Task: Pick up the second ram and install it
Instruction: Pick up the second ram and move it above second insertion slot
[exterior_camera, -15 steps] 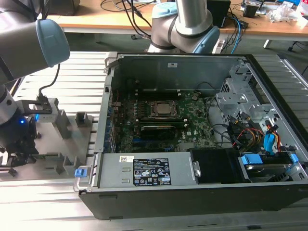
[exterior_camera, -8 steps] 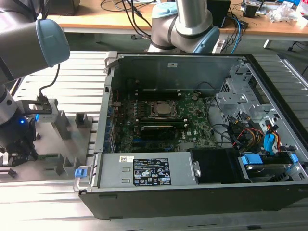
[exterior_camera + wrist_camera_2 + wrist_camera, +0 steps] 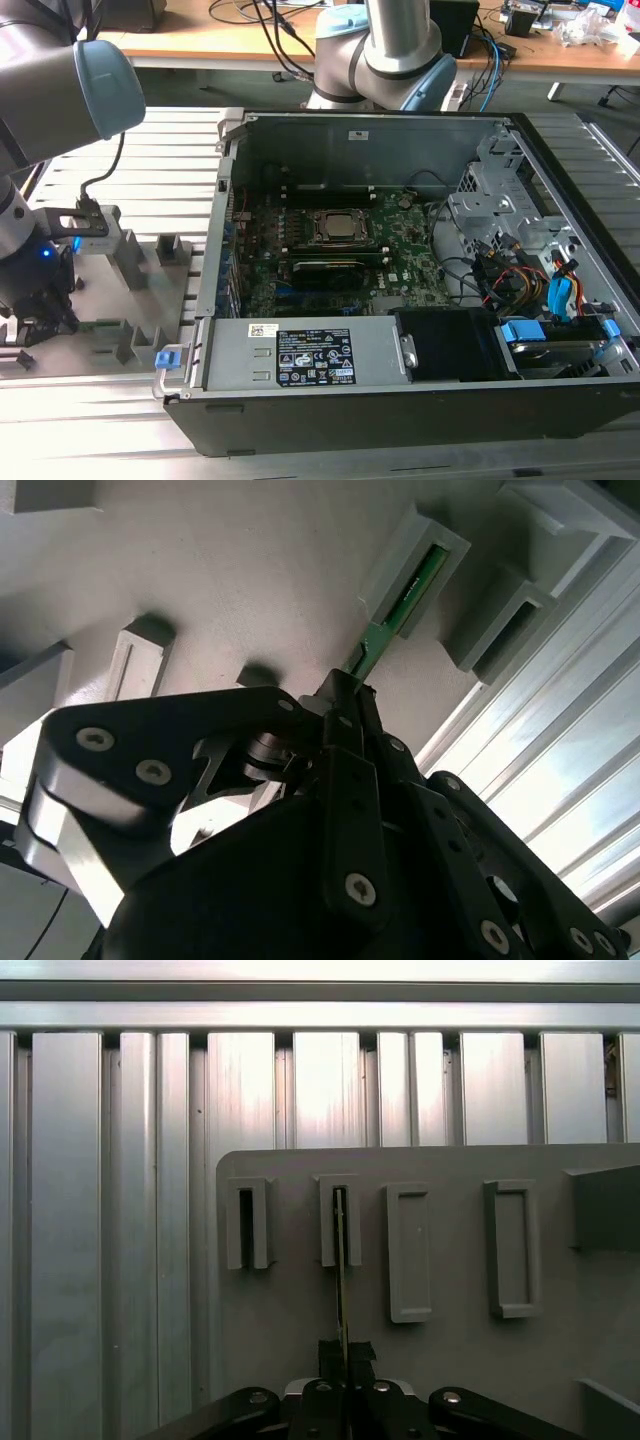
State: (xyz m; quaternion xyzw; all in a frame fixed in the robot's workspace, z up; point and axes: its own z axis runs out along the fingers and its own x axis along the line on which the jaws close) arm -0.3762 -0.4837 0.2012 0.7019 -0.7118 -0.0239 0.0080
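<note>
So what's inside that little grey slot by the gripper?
The second ram, a thin green stick, with one end in the slot. The gripper clamps and covers its other end.

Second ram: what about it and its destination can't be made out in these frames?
Second wrist view: the second ram has its near end hidden by the gripper clamped on it; its far end sits inside the grey holder.
First wrist view: the stick is edge-on, so its chips are hidden.
Exterior view: the motherboard slots are too small to tell which are filled.

One ram stick (image 3: 341, 1290) (green), four grey holders (image 3: 410, 1252), one computer case (image 3: 400, 415)
</note>
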